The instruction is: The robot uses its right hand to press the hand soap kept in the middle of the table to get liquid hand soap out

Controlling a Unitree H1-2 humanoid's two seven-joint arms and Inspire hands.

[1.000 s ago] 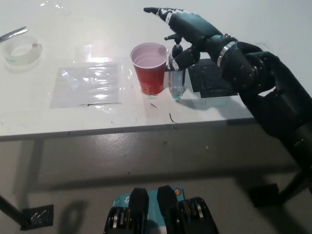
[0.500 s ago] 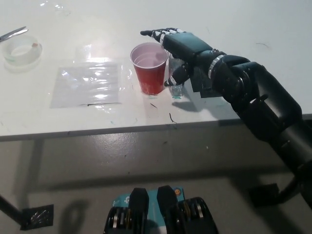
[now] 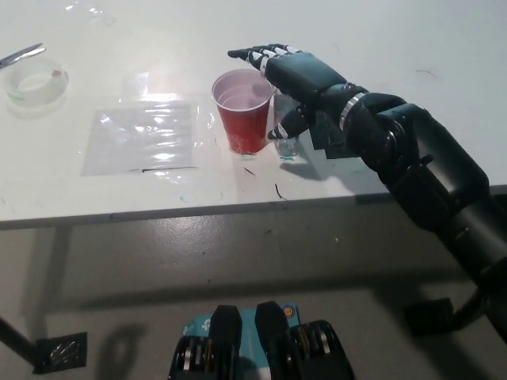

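Observation:
A small clear soap bottle stands on the white table, just right of a red cup. My black right hand lies flat over the bottle's top, palm down, fingers stretched out toward the cup's far rim. The pump head is hidden under the palm, and the thumb hangs beside the bottle. The hand holds nothing. My white left hand is not in view.
A clear plastic sheet lies left of the cup. A tape roll sits at the far left, with a metal tool behind it. A dark flat pad lies under my right wrist. The table's front edge runs close below the bottle.
My right hand has come down from above the cup and bottle onto the bottle's top and has held there for the last half second. The cup has not moved.

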